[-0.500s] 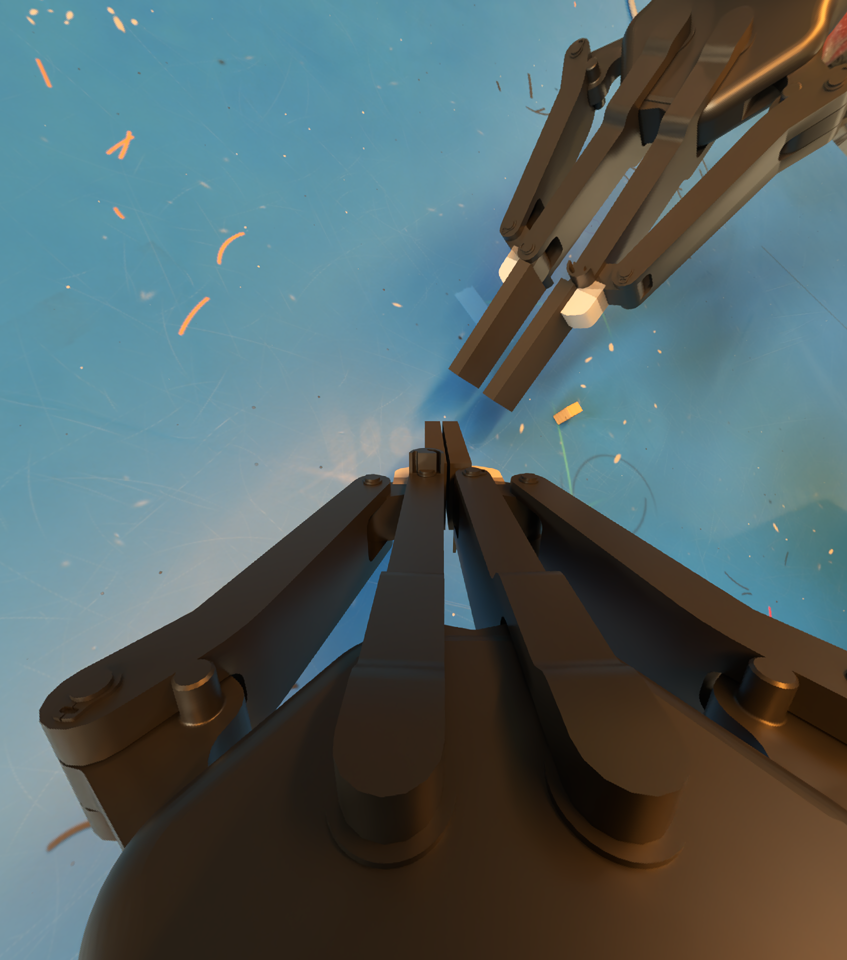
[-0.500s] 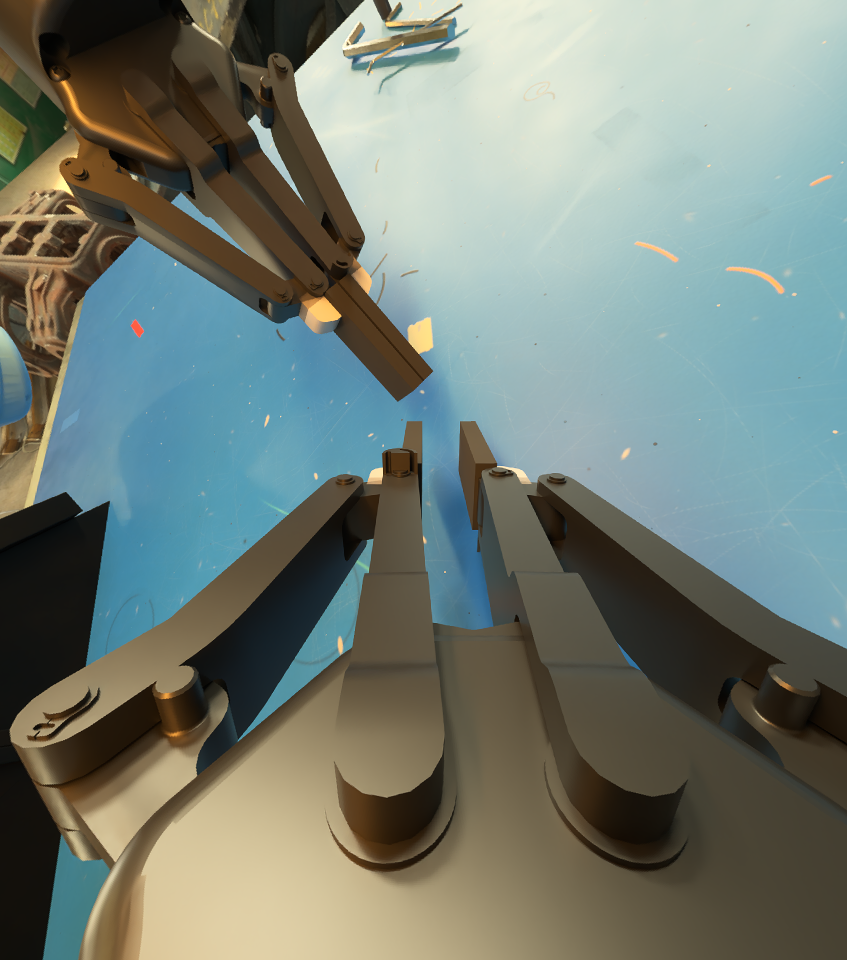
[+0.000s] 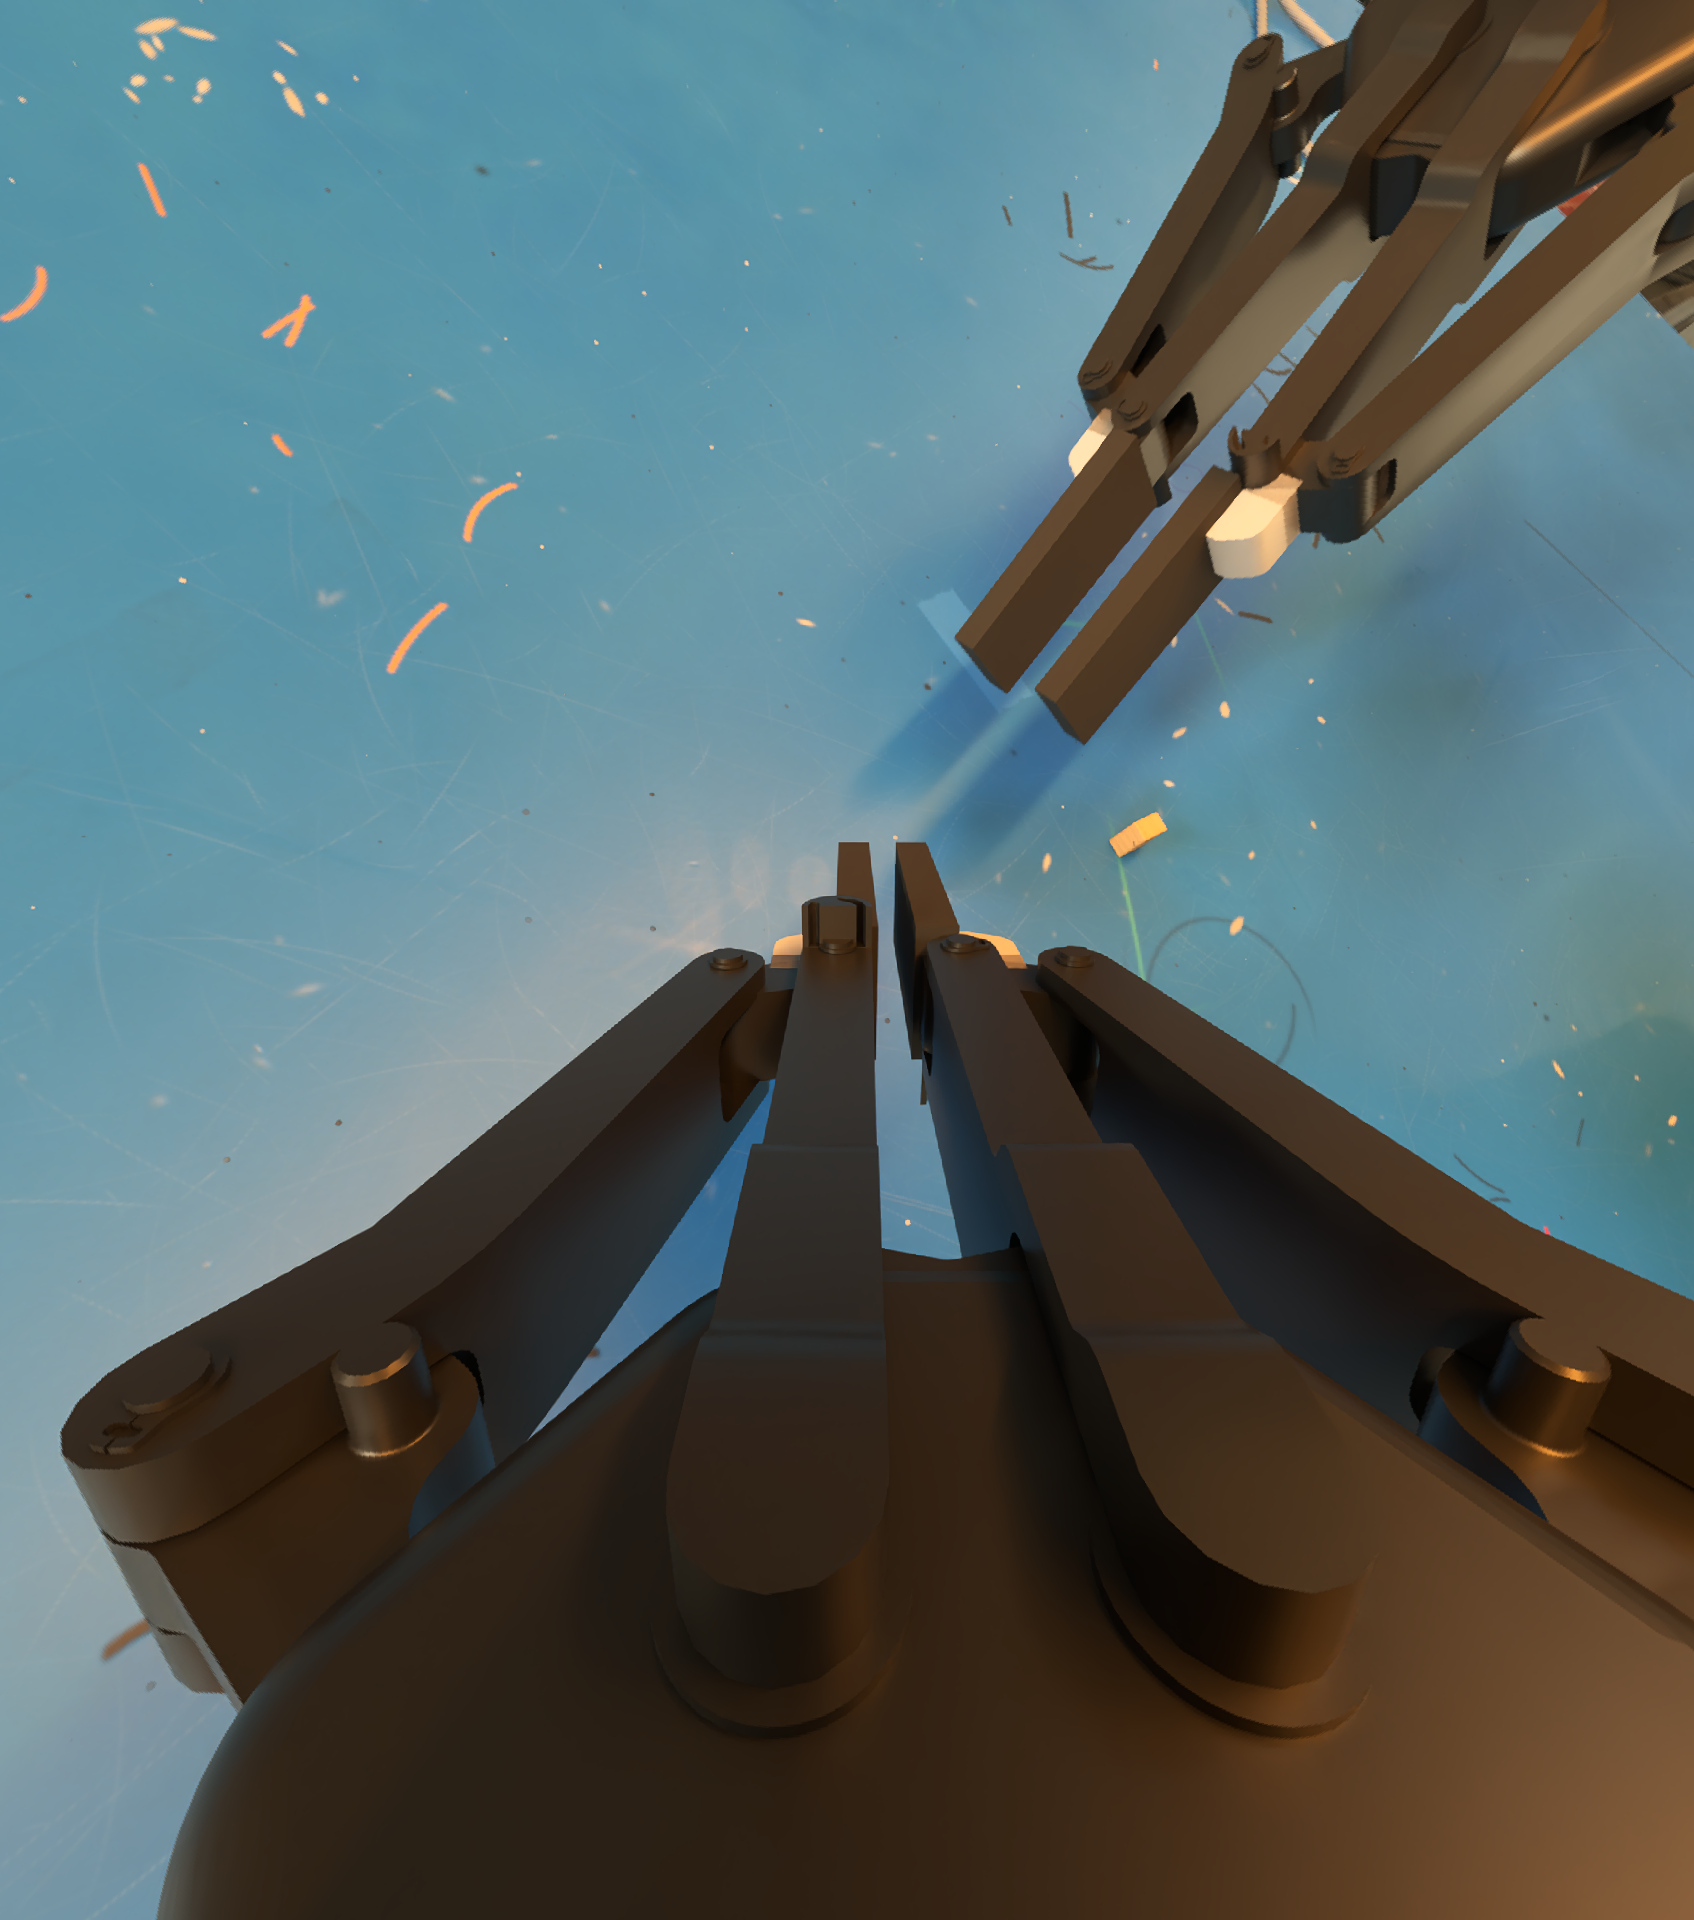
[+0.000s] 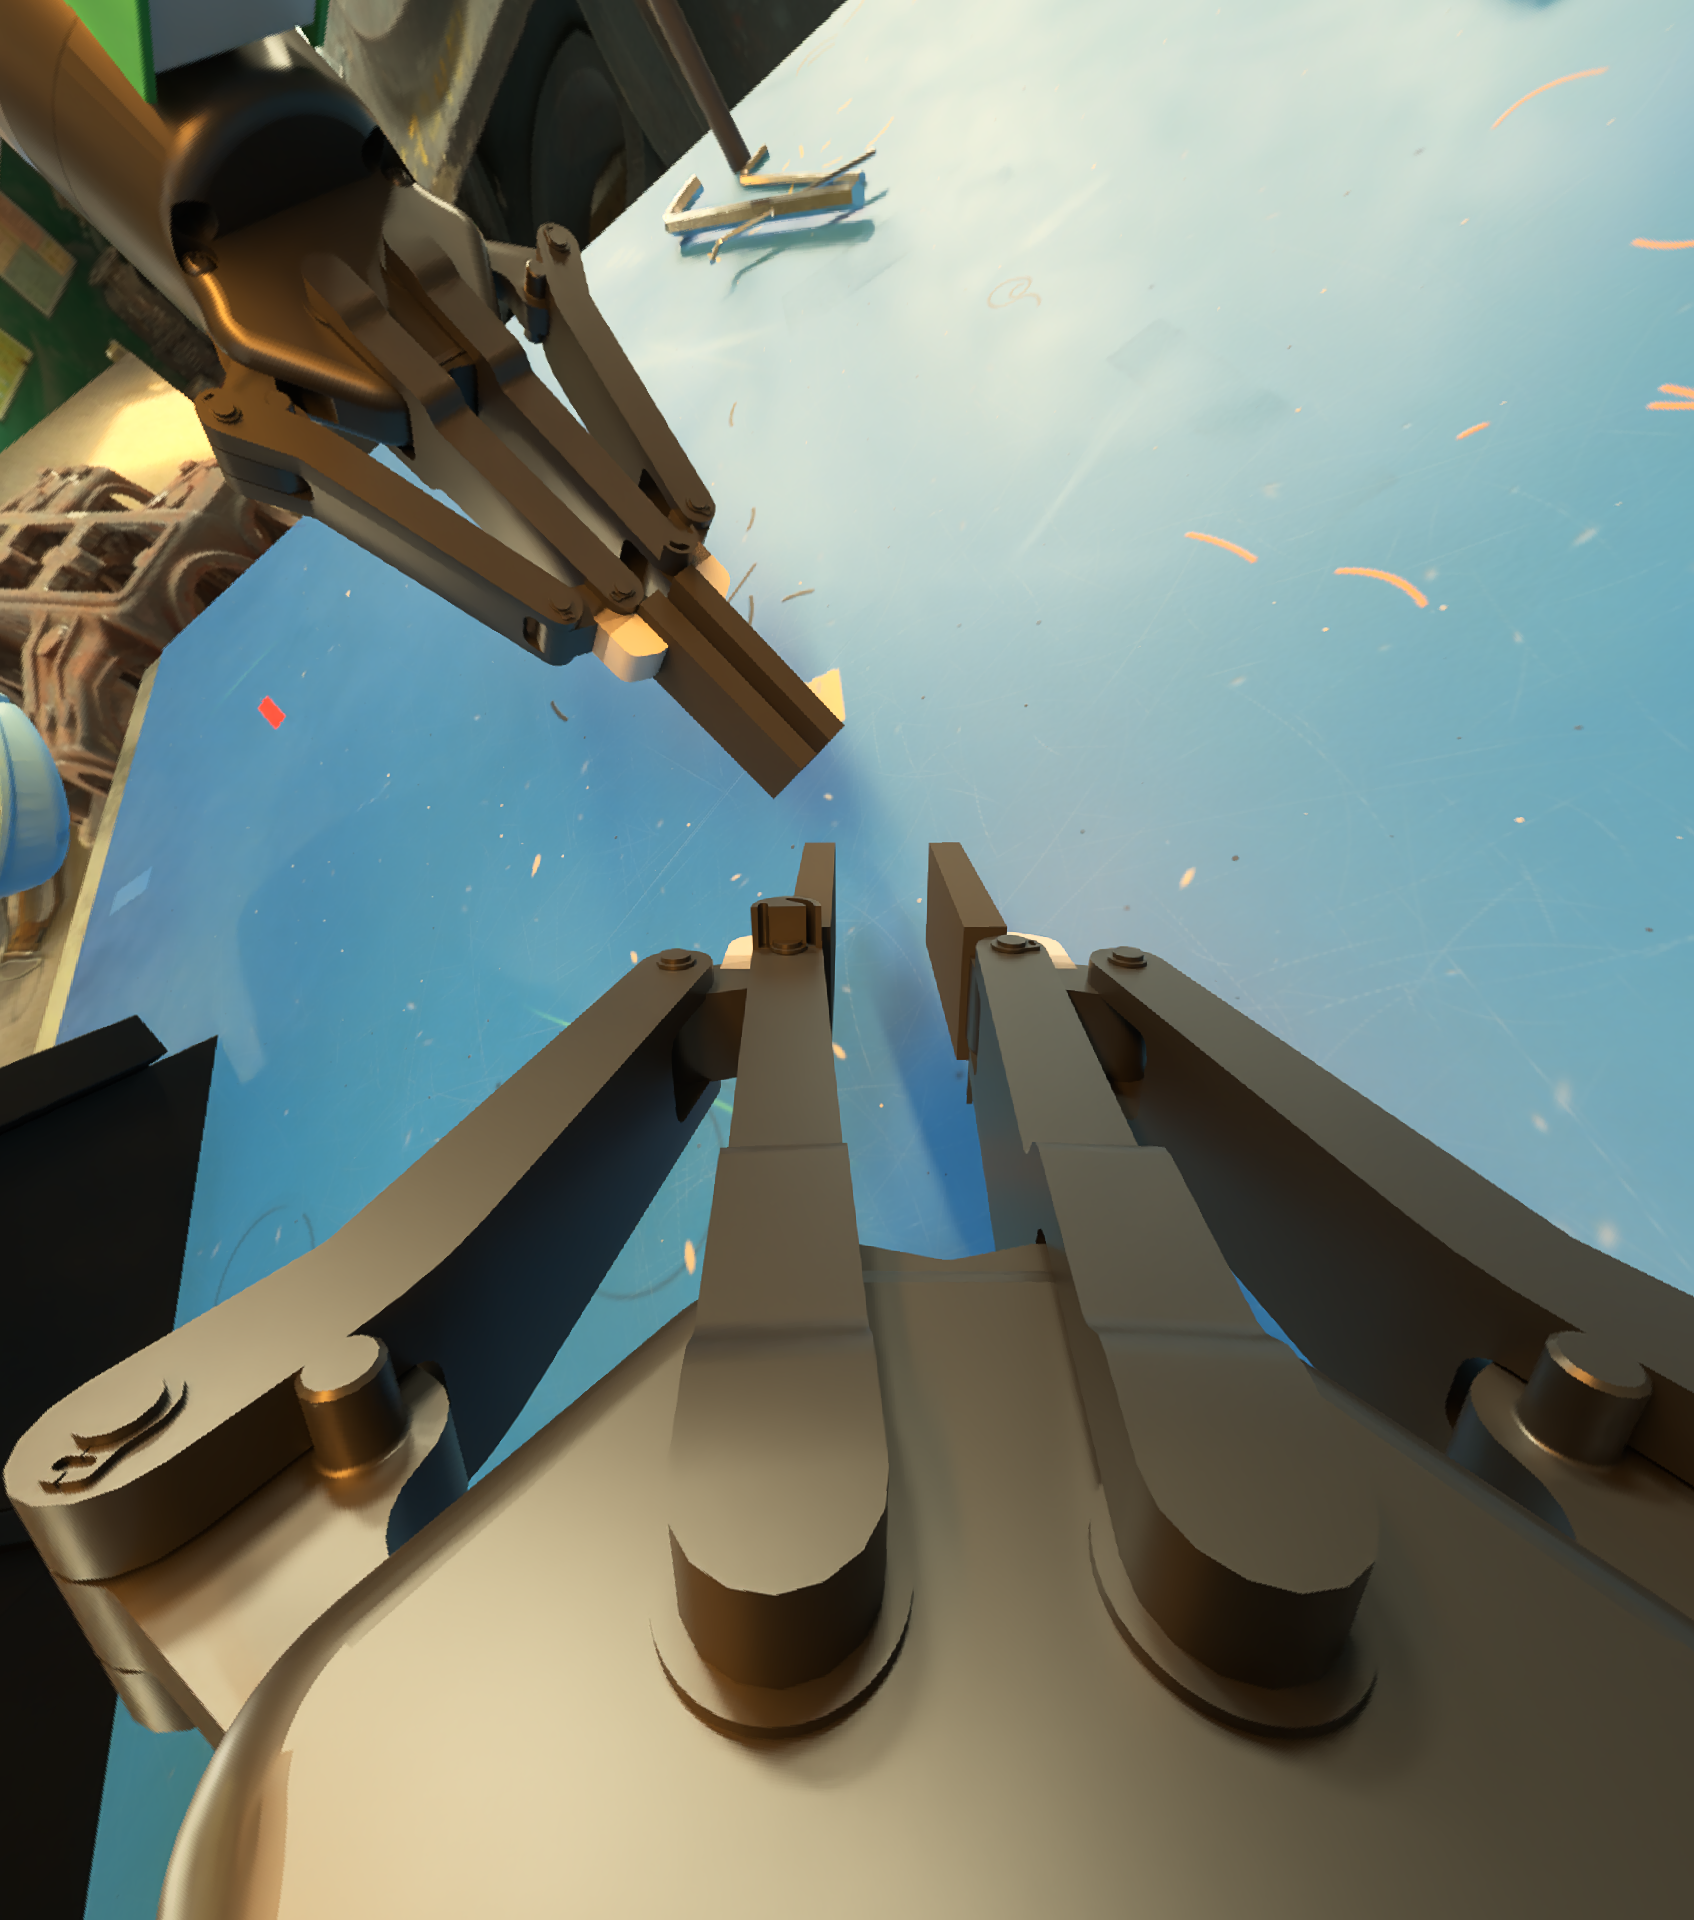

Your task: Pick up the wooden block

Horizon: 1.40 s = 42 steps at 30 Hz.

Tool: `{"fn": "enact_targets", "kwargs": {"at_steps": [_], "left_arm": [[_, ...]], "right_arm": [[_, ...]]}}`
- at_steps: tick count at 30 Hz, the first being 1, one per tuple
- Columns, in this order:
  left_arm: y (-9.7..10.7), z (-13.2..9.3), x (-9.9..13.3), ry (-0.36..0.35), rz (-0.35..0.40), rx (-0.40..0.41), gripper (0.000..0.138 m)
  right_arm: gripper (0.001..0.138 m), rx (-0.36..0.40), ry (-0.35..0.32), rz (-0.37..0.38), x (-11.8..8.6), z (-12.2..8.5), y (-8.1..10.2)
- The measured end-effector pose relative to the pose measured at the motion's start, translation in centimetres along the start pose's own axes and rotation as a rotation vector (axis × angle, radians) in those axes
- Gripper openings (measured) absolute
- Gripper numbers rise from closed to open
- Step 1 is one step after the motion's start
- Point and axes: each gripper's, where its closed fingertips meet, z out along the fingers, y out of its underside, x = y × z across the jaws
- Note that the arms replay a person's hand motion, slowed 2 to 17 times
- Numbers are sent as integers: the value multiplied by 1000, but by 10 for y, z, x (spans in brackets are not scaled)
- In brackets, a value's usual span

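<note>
No full wooden block shows in either view. A small tan chip (image 3: 1137, 833) lies on the blue table (image 3: 407, 935), right of my left gripper's tips; a tan piece (image 4: 827, 688) peeks out behind those tips in the right wrist view. My left gripper (image 3: 884, 847) hovers over the table, its fingers nearly together with a thin slit and nothing between them; it also shows in the right wrist view (image 4: 807, 753). My right gripper (image 4: 879, 847) is open by about a finger's width and empty; it also shows in the left wrist view (image 3: 1030, 696).
Orange shavings (image 3: 417, 636) are scattered over the table. Bent metal scraps (image 4: 770, 197) lie at the far edge. A black box (image 4: 12, 1299) stands at the left, with a rusty cast part (image 4: 43, 582) beyond the table edge. The two grippers' tips are close together.
My left gripper's fingers have parted to a thin slit. My right gripper's fingers stand a little wider apart. Both wrists have shifted slightly.
</note>
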Motion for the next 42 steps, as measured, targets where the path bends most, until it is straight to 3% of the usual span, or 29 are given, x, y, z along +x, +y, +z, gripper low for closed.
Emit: {"fn": "enact_targets", "kwargs": {"at_steps": [11,18,30,36,42], "left_arm": [[0,-8,7,-77,90,2,9],[2,-13,16,-147,150,14,9],[11,-24,28,-192,163,75,9],[16,-29,31,-208,171,92,9],[19,-33,36,-221,178,112,10]], "right_arm": [[26,37,95,-11,2,-34,7],[27,-8,154,-42,-2,-44,28],[33,-136,183,-163,-29,-27,65],[33,-170,224,-267,-36,-13,70],[33,-211,266,-287,-33,-2,76]]}}
